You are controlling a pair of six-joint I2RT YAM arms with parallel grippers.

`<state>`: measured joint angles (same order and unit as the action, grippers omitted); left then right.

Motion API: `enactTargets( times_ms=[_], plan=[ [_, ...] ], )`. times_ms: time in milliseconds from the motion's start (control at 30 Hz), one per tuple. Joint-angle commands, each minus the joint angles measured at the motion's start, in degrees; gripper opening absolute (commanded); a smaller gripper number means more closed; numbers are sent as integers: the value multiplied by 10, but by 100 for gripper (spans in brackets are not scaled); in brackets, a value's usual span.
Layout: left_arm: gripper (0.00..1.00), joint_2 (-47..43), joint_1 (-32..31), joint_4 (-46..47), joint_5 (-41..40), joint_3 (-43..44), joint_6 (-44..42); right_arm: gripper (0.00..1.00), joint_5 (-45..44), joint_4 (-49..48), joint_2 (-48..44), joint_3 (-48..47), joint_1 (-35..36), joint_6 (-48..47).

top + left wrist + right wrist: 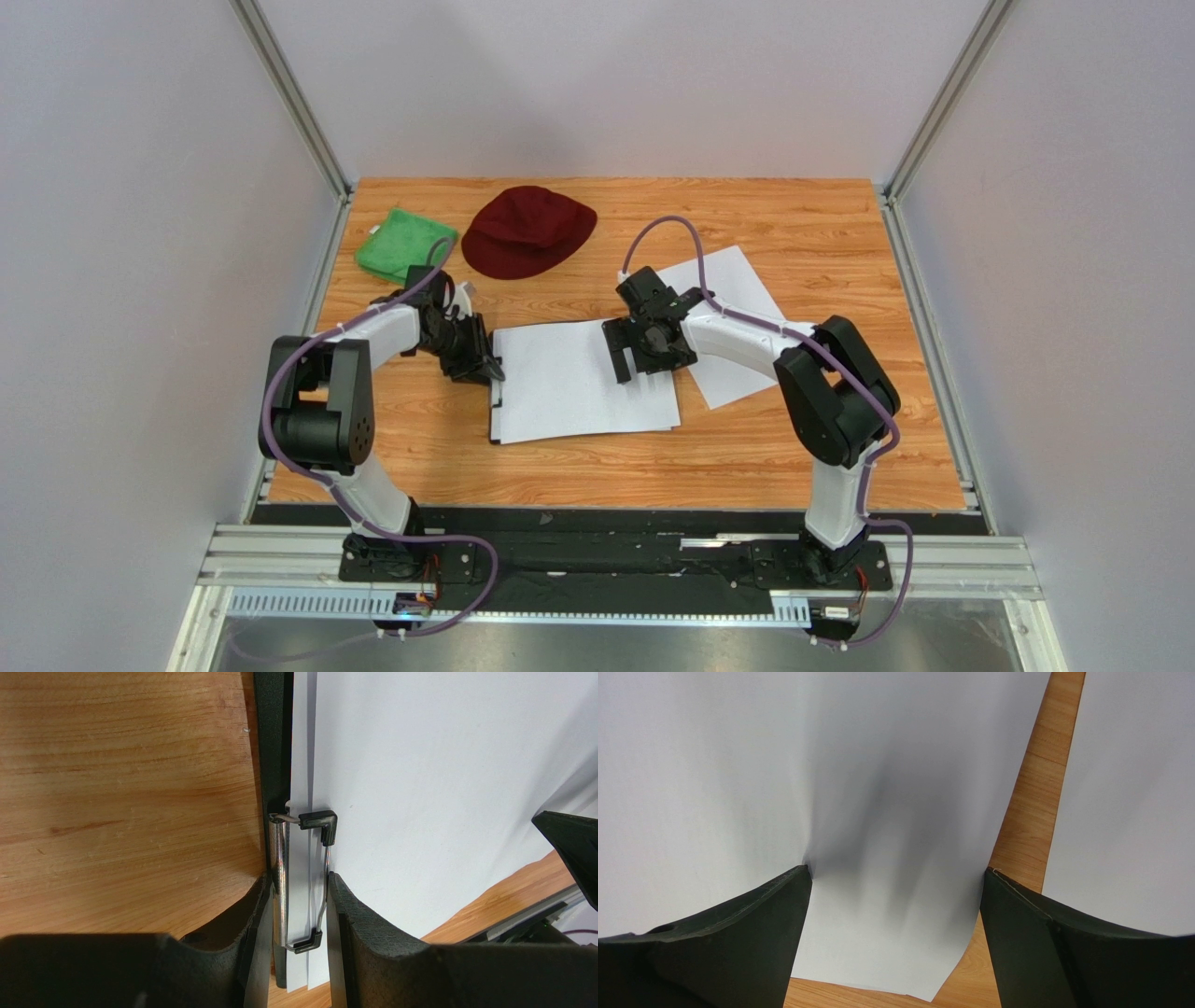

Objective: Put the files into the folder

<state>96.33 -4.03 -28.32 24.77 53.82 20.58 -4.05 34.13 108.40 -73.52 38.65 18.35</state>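
The folder (494,415) is a black clipboard lying mid-table, almost covered by the stacked white files (582,381). In the left wrist view its black edge (274,728) and silver clip (283,882) show, with sheet edges (302,770) lying under the wire. My left gripper (485,367) (298,878) is shut on the clip, one finger against each side. My right gripper (645,361) (896,882) is open, with its fingertips (798,882) down on the top sheet (892,798), which bows slightly between them. Another loose sheet (737,297) (1130,798) lies to the right, partly under the right arm.
A dark red cap (529,231) and a green cloth (406,245) lie at the back left of the wooden table (786,462). Grey walls with metal frame posts close in the left, right and back sides.
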Motion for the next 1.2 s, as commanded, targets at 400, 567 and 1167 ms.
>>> enactTargets(
  times_ms=[400, 567, 1167],
  plan=[
    [0, -5, 2, -10, 22, 19, 0, 93, -45, -5, -44, 0, -8, -39],
    [0, 1, 2, -6, 33, 21, 2, 93, 12, -35, -46, 7, -2, -17],
    [0, 2, 0, -9, 18, 27, 24, 91, 69, -61, -19, 9, 6, 30]
  ],
)
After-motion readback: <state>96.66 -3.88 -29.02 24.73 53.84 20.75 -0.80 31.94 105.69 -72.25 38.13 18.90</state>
